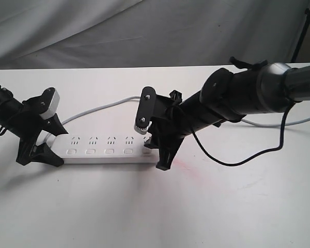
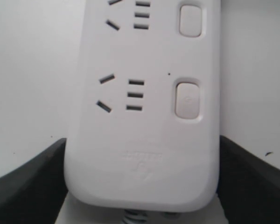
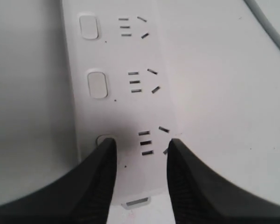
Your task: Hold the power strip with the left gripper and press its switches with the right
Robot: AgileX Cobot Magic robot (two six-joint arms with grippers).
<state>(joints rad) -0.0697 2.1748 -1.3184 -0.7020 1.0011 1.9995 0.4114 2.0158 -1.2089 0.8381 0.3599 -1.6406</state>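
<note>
The white power strip (image 1: 106,147) lies flat on the table, its length running left to right. My left gripper (image 1: 41,155) is shut on its left end, where the cord comes out. In the left wrist view the black fingers (image 2: 32,186) press against both long sides of the power strip (image 2: 144,154). A row of switches (image 1: 91,151) runs along the near edge. My right gripper (image 1: 157,155) is open over the right end. In the right wrist view, one fingertip (image 3: 105,158) is above the last switch (image 3: 104,138) and partly hides it. Two other switches (image 3: 97,84) show beyond it.
The strip's light grey cord (image 1: 93,109) curves from the left end toward the back of the white table (image 1: 155,206). A black cable (image 1: 232,163) loops onto the table under the right arm. Grey cloth hangs behind the table's far edge.
</note>
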